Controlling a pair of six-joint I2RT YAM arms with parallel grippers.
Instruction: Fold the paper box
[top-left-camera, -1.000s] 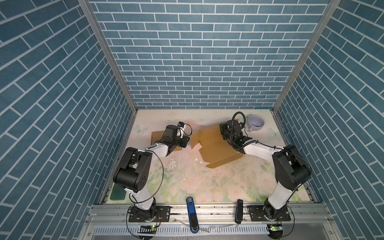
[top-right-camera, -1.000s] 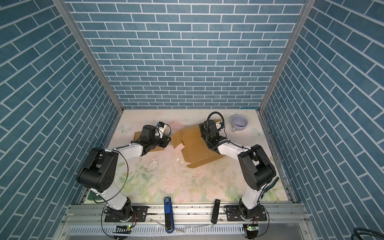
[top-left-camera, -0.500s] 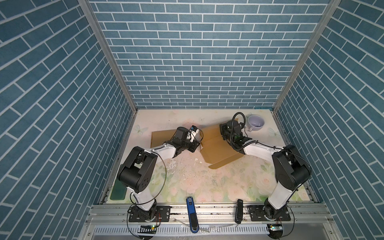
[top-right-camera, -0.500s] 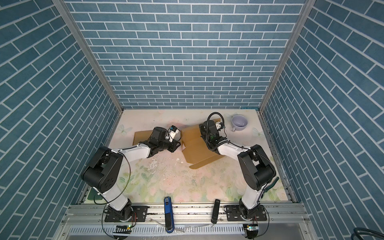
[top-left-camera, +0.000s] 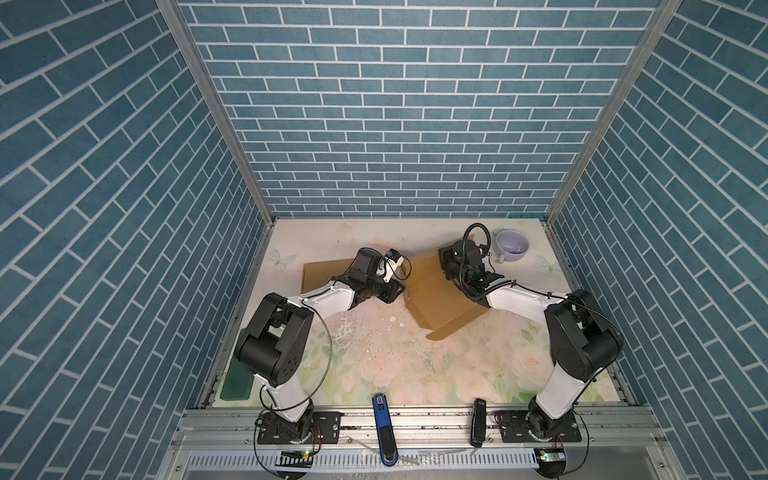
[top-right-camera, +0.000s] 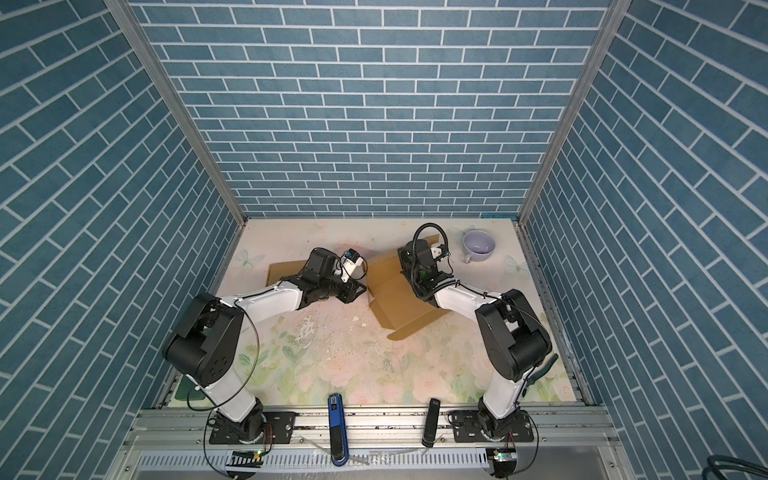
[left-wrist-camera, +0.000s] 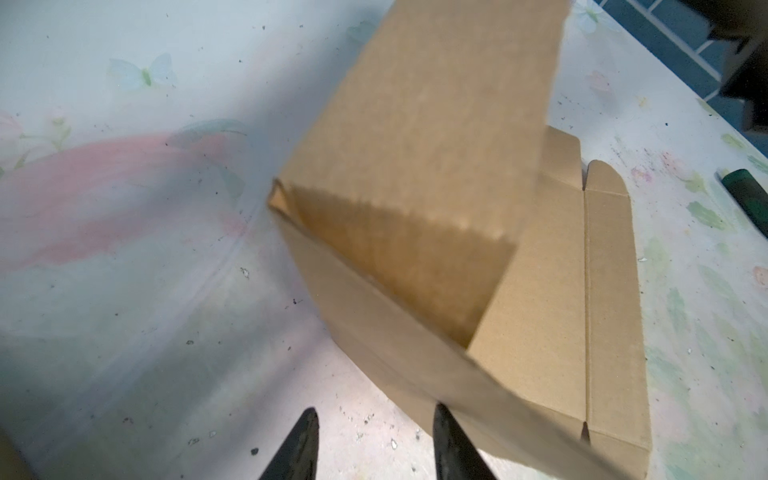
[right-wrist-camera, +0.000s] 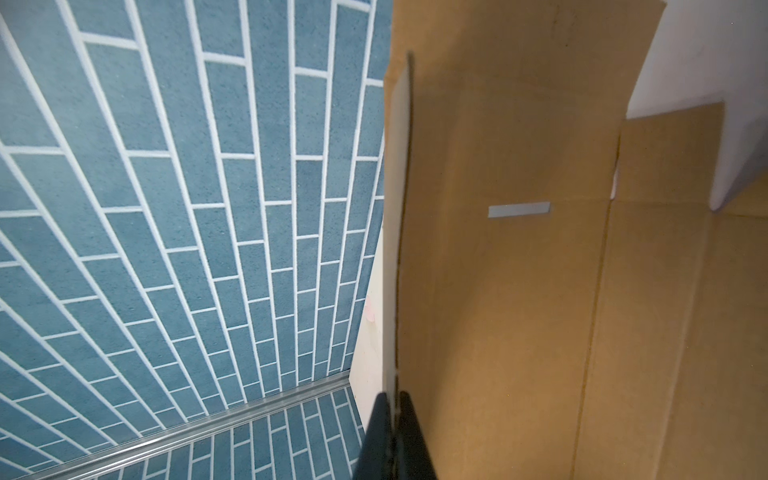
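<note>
1. Floral tabletop (top-left-camera: 395, 365), with blue brick walls on three sides.
2. Part-folded paper box (top-left-camera: 440, 299) sits just past table centre toward 1 o'clock, with one panel raised.
3. Jaws of right gripper (right-wrist-camera: 392, 401) are clamped on the raised panel's edge.
4. At the box's 9 o'clock, left gripper (left-wrist-camera: 374, 419) has jaws apart, one fingertip just beside the near wall.
5. Lilac cup (top-left-camera: 513, 245) stands apart, at 1 o'clock of the box.
</note>
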